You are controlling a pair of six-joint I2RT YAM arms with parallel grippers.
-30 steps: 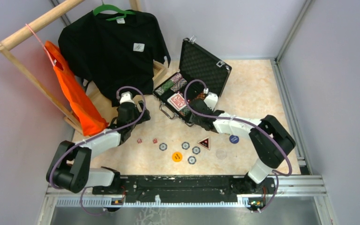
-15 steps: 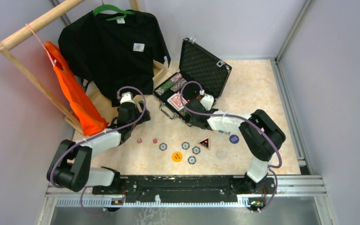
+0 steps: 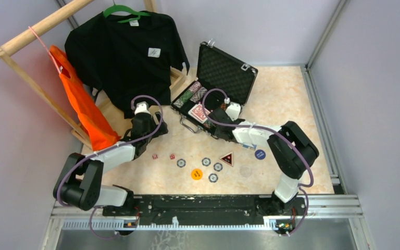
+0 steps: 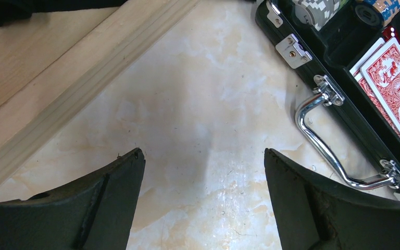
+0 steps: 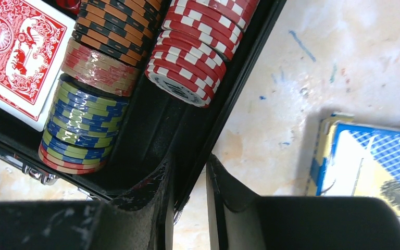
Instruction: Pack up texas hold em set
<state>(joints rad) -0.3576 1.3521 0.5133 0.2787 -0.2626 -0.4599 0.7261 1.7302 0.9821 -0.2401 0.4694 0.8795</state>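
Note:
The black case (image 3: 226, 75) lies open at the back, lid up, with chip stacks and red-backed cards (image 3: 198, 111) in its tray. My right gripper (image 3: 220, 126) is shut on the tray's side wall (image 5: 239, 67). One finger is inside by the green-blue chip stack (image 5: 80, 125), the other outside over the floor. Red-white chips (image 5: 198, 47) lie just beyond. My left gripper (image 4: 203, 152) is open over bare floor, left of the silver handle (image 4: 323, 140). Two red dice (image 3: 155, 156), several chips (image 3: 206, 161), an orange token (image 3: 196, 173), a triangular token (image 3: 227, 158) and a blue token (image 3: 260, 154) lie loose in front.
A black T-shirt (image 3: 127, 52) on a green hanger and an orange bag (image 3: 86, 109) hang from the wooden rack (image 3: 36, 28) at the back left. The rack's wooden base (image 4: 57, 88) runs close to my left gripper. A blue card box (image 5: 375, 161) lies right of the case.
My right gripper has closed onto the case wall as the arm reached in. The case has shifted and turned slightly to the left. My left arm has barely moved.

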